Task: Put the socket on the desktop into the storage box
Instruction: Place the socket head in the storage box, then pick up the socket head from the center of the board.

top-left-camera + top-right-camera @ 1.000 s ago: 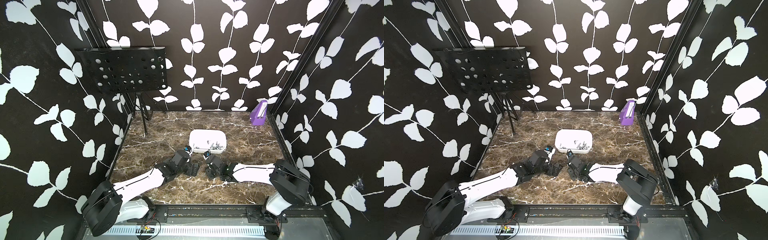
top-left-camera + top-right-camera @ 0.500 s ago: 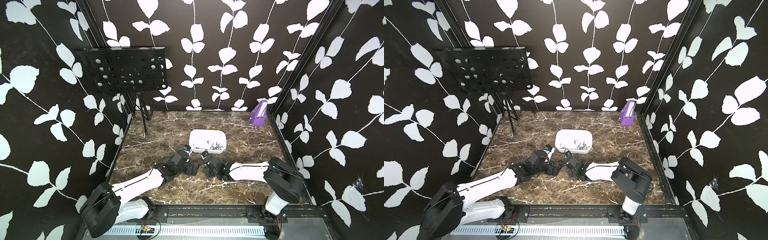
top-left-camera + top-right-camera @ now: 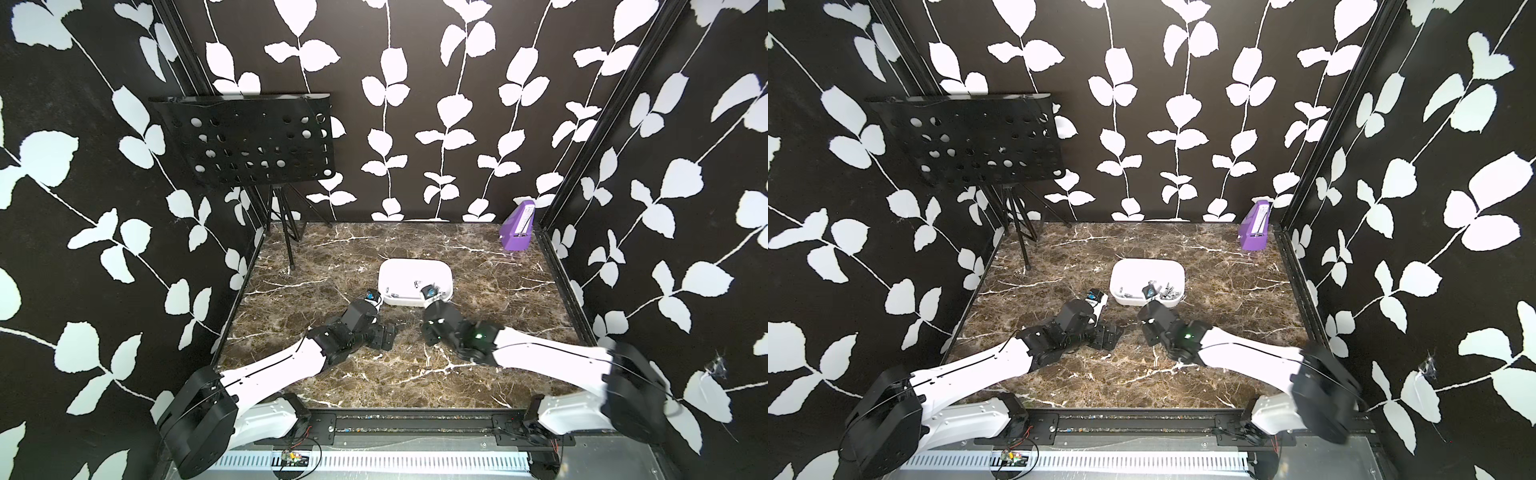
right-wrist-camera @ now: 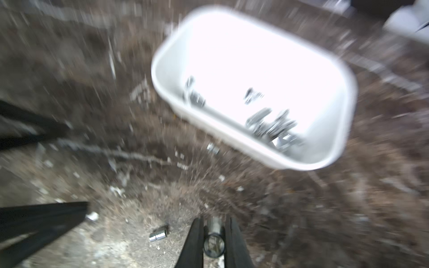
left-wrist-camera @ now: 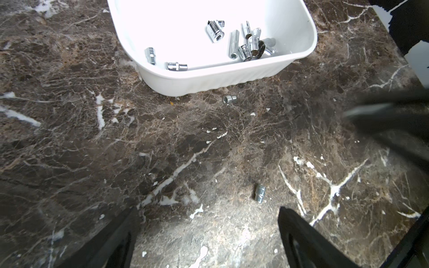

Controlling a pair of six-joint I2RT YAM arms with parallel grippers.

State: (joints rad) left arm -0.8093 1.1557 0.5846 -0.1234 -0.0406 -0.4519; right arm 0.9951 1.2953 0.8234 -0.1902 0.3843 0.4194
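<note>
Right hand [image 4: 213, 220]: clamped tight on 1 chrome socket [image 4: 214, 242], which is pinched between both fingers with its open end facing the wrist camera. This view is badly smeared. The socket is on the near side of the storage box [image 4: 232, 139], not over it. It is clear of the worktop [image 5: 162, 139].

Left hand [image 5: 209, 213]: spread wide with nothing between the fingers, low over the worktop.

Loose socket [image 5: 259, 193]: on its side on the worktop, just ahead of the left hand and nearer 1 finger.

2nd loose socket [image 5: 229, 99]: on its side just beside the storage box's near wall, with a narrow gap between them.

Storage box: sits mid-worktop in both top views [image 3: 411, 272] [image 3: 1146, 272]. Inside, a cluster of sockets [image 5: 250, 46] fills 1 corner, 1 fat socket [image 5: 215, 30] lies apart from it, and 2 small sockets [image 5: 151, 55] lie toward the other end by the near wall.

Both arms reach in from the near edge, hands side by side short of the box.

Purple box [image 3: 517, 230]: far right corner. Black perforated music stand [image 3: 249, 141]: far left.
</note>
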